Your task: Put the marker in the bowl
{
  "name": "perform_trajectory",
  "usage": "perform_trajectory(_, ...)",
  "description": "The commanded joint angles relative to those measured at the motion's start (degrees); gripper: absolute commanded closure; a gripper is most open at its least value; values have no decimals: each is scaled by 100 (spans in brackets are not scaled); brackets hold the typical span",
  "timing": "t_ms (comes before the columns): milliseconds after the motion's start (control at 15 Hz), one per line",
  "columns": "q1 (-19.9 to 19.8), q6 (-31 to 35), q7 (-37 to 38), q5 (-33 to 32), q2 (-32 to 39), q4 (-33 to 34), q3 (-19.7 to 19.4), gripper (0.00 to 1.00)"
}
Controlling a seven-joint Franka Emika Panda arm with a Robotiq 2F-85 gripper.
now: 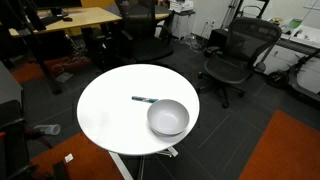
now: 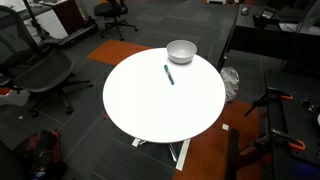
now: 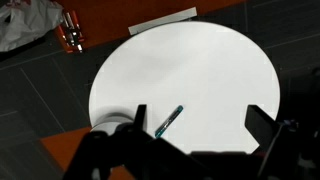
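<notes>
The marker [image 1: 143,99], a thin dark stick with a teal part, lies on the round white table [image 1: 110,110], just beside the grey bowl [image 1: 168,118]. Both show in the other exterior view too: marker [image 2: 169,74], bowl [image 2: 181,51] at the table's far edge [image 2: 140,100]. In the wrist view the marker [image 3: 168,120] lies between my gripper's fingers [image 3: 198,120], nearer one finger, with the table far below. The gripper is open and empty. The bowl [image 3: 112,120] is mostly hidden behind the gripper body. The arm shows at the top left of one exterior view.
Black office chairs [image 1: 235,55] and a wooden desk [image 1: 70,20] stand around the table. A chair [image 2: 35,70] and a dark stand [image 2: 270,110] flank it. A red object [image 3: 70,32] and a white bag [image 3: 25,20] lie on the floor.
</notes>
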Motion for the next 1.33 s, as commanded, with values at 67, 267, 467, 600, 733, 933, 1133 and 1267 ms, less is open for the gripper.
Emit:
perform_trajectory(67, 0, -17, -2, 0, 0, 12, -2, 0)
perform_trajectory(267, 0, -17, -2, 0, 0, 12, -2, 0)
perform_trajectory(467, 0, -17, -2, 0, 0, 12, -2, 0)
perform_trajectory(600, -37, 57, 78, -12, 131, 98, 24, 0)
perform_trajectory(733, -108, 121, 253, -41, 291, 203, 79, 0)
perform_trajectory(933, -195, 293, 547, -25, 564, 368, 96, 0)
perform_trajectory(1133, -265, 482, 888, -10, 930, 599, 116, 0)
perform_trajectory(1267, -329, 589, 1255, -47, 1230, 778, 182, 0)
